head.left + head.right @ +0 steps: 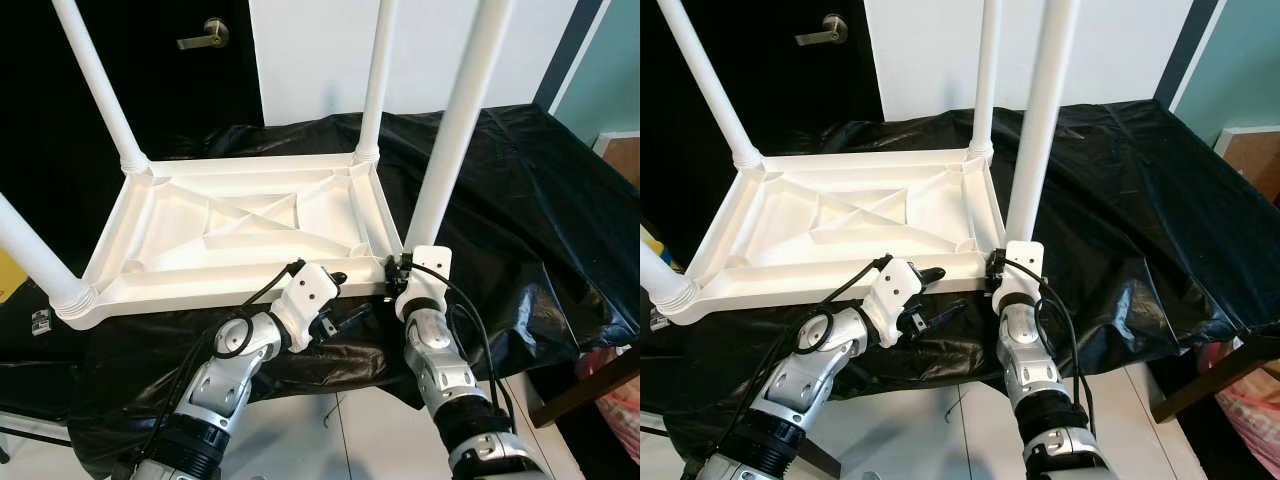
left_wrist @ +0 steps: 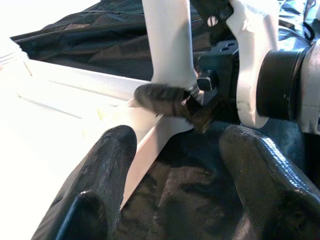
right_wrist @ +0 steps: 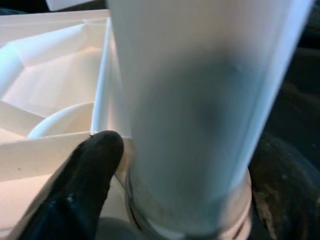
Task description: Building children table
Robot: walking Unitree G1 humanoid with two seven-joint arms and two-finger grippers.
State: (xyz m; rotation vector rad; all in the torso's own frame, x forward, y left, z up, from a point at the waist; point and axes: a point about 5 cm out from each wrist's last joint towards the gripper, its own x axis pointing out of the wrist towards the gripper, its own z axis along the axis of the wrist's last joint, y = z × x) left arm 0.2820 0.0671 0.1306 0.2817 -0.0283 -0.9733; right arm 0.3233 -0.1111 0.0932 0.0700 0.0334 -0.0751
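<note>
Right gripper clamped on the tall white plastic leg at the upturned white plastic tabletop's near corner. Left gripper, fingers apart, beside that corner. Keep leg vertical; press squarely down.

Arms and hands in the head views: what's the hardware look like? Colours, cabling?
Both arms are silver metal segments with black ribbed collars. Each wrist ends in a white plastic housing, left hand and right hand, carrying black fingers that are thick, rounded and glossy. Loose black cables loop outside each forearm to the wrist housing.
</note>
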